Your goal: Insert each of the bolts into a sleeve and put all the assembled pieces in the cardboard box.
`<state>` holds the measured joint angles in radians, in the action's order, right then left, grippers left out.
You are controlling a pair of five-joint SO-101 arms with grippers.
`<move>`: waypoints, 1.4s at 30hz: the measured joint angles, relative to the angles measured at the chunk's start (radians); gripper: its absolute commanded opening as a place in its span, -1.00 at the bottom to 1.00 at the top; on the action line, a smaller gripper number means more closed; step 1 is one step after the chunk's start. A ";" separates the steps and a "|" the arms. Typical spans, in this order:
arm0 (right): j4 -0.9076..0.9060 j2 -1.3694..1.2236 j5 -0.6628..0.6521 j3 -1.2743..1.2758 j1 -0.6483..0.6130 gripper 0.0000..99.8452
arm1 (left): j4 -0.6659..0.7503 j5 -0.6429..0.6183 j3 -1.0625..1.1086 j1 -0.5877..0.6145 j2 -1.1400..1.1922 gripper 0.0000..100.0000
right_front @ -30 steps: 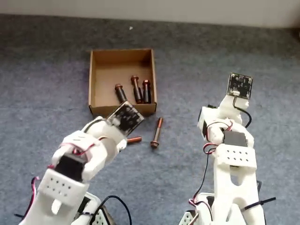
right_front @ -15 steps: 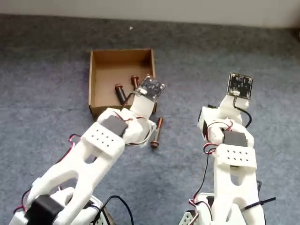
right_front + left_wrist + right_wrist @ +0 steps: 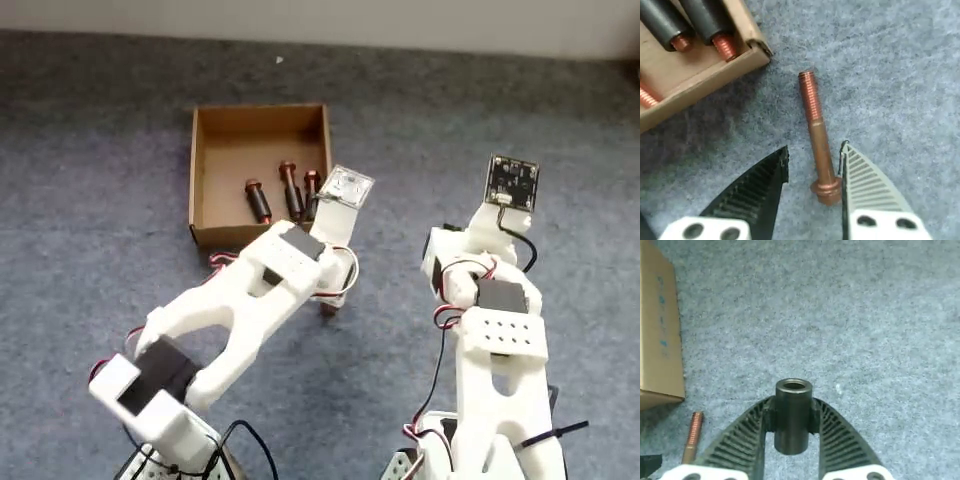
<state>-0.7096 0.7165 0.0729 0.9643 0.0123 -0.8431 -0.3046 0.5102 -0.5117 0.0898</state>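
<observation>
Left arm has swung in from the near-left side to the box's front corner since the earlier frames. Left gripper (image 3: 814,148) is spread, straddling the loose copper threaded bolt (image 3: 816,125) on the grey carpet (image 3: 890,75), just beside the brown cardboard box (image 3: 710,70); its pale finger touches the bolt head. Right gripper (image 3: 791,406) pinches the black cylindrical sleeve (image 3: 792,432), bore facing outward. Risk: bolt sits off-centre, so closing may roll or skew it, spoiling insertion. Writing: faint blue marks on the box wall, unreadable.

Soft, even light over the grey carpet (image 3: 520,100).
I saw only faint shadows; a dim band lay on it along the cardboard box (image 3: 715,70) wall.
</observation>
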 measured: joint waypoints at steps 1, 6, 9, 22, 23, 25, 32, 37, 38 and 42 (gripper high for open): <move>0.000 0.000 0.000 0.000 0.000 -0.99 | 0.000 -0.009 -0.017 -0.002 0.032 -0.63; 0.000 0.000 0.000 0.000 0.000 -0.99 | -0.002 -0.055 -0.097 0.000 0.146 -0.66; 0.000 0.000 0.000 0.000 0.000 -0.99 | -0.028 -0.060 -0.138 -0.002 0.172 -0.79; 0.000 0.000 0.000 0.000 0.000 -0.99 | -0.060 -0.063 -0.161 -0.118 0.180 -0.99; 0.000 0.000 0.000 0.000 0.000 -0.99 | -0.060 -0.064 -0.161 -0.121 0.180 -0.99; 0.000 0.000 0.000 0.000 0.000 -0.99 | -0.064 -0.064 -0.161 -0.124 0.180 -0.99; 0.000 0.000 0.000 0.000 0.000 -0.99 | -0.190 -0.068 -0.196 -0.126 0.141 -0.99; 0.000 0.000 0.000 0.000 0.000 -0.99 | -0.224 -0.087 -0.169 -0.126 0.000 -0.99; 0.000 0.000 0.000 0.000 0.000 -0.99 | -0.224 -0.117 -0.152 -0.126 -0.029 -0.99; 0.000 0.000 0.000 0.000 0.000 -0.99 | -0.227 -0.247 -0.086 -0.118 -0.161 -0.99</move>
<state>-0.7096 0.7165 0.0729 0.9643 0.0123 -1.0702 -0.5516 0.4242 -0.6299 -0.0713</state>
